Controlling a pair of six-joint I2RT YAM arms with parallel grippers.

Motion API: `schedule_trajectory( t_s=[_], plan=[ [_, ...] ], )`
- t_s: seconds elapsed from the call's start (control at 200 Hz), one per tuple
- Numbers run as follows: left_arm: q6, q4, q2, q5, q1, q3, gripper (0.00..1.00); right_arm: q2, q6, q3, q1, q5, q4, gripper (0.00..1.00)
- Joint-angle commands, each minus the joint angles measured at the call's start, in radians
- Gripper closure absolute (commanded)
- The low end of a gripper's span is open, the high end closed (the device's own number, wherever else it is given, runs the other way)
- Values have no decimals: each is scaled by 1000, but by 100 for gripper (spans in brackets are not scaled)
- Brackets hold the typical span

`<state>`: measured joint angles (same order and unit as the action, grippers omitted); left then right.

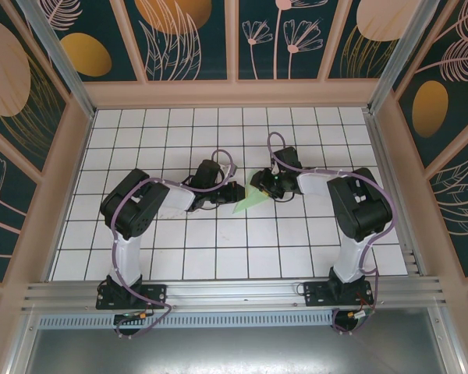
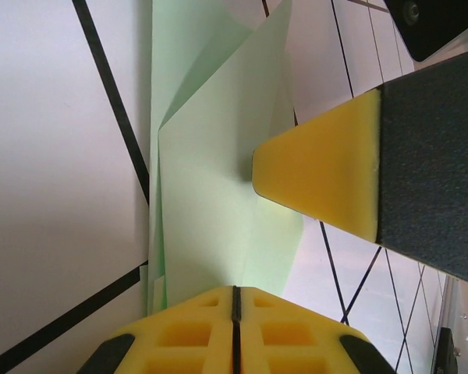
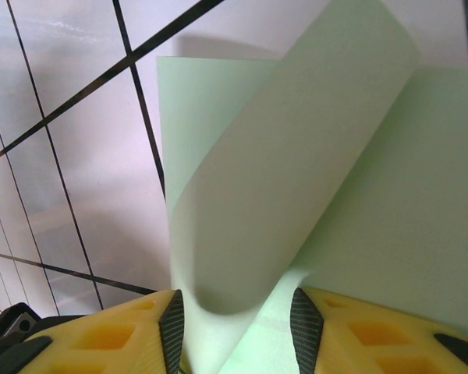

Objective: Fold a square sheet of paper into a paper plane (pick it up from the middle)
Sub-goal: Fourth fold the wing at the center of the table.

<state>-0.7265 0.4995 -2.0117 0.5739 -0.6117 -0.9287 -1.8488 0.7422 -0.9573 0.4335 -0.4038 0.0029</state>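
**Midway: a flap fold is in hand**

Item: square sheet of paper (image 1: 249, 204), partly folded, lying at the centre of the counter (image 1: 218, 257) between the two arms.
Left gripper (image 2: 235, 294): jaws clenched, tips at the sheet's near edge; whether they pinch it cannot be told.
Right gripper (image 3: 235, 312): jaws parted astride a curled flap.
Judged next: lay the flap flat and aligned, then press the crease without shifting the sheet.
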Motion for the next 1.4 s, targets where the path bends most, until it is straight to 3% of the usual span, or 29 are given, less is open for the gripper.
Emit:
schedule_trajectory(
  t_s=[0.0, 0.375, 0.881, 1.396],
  plan=[
    [19, -25, -27, -9, -3, -21, 90, -111, 0, 30, 7, 104, -142, 56],
    [9, -29, -26, -17, -2, -18, 91, -152, 13, -16, 5, 158, -253, 63],
    [-5, -35, -3, -67, 3, 1, 92, -207, 20, -44, 12, 190, -302, 59],
    [-15, -16, -16, -50, 4, 15, 92, -246, 7, -42, 18, 215, -322, 66]
  ],
)
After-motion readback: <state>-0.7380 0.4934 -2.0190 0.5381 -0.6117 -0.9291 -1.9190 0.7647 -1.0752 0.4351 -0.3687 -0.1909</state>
